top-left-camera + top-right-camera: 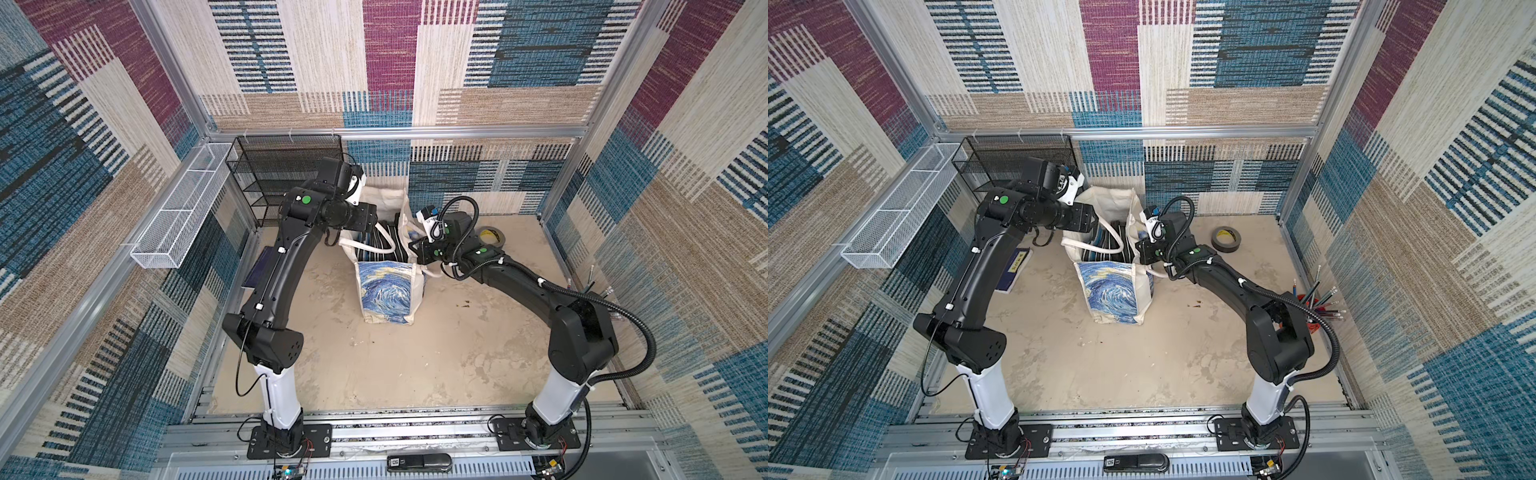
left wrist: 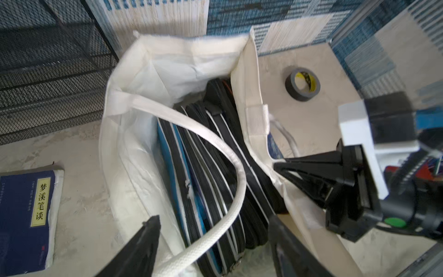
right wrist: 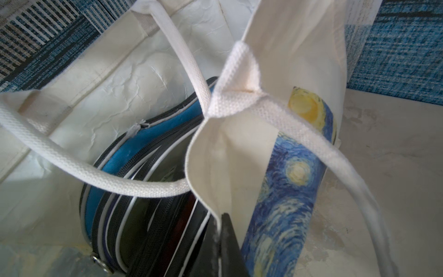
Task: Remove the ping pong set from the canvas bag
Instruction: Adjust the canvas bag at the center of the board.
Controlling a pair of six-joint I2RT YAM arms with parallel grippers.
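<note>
Bag: the canvas bag stands mouth-up just above mid-frame in both top views, with its printed face toward the bottom of the frame.
Set: the ping pong set, black-and-blue zip cases with white piping, is inside the bag, standing on edge.
Right side: my right gripper is clamped tight on the bag's rim, on the right-hand side of the mouth in a top view, and it holds the mouth apart.
Left side: my left gripper hangs over the mouth with its fingers spread wide and nothing between them.
Key relation: the set lies straight ahead of the left jaws. Its long axis runs up the frame in a top view, from the printed face toward the back wall. The fingers sit either side of the cases' thin way, so I judge the spread already suits a pinch. The left arm is the free one and the nearer.
In the way: a white handle loops across the cases, between the jaws and the set.
Hidden: the cases' lower parts are sunk in the bag and I can't count them. In the top views the left wrist covers its own fingers, so I can't tell how deep they are.
</note>
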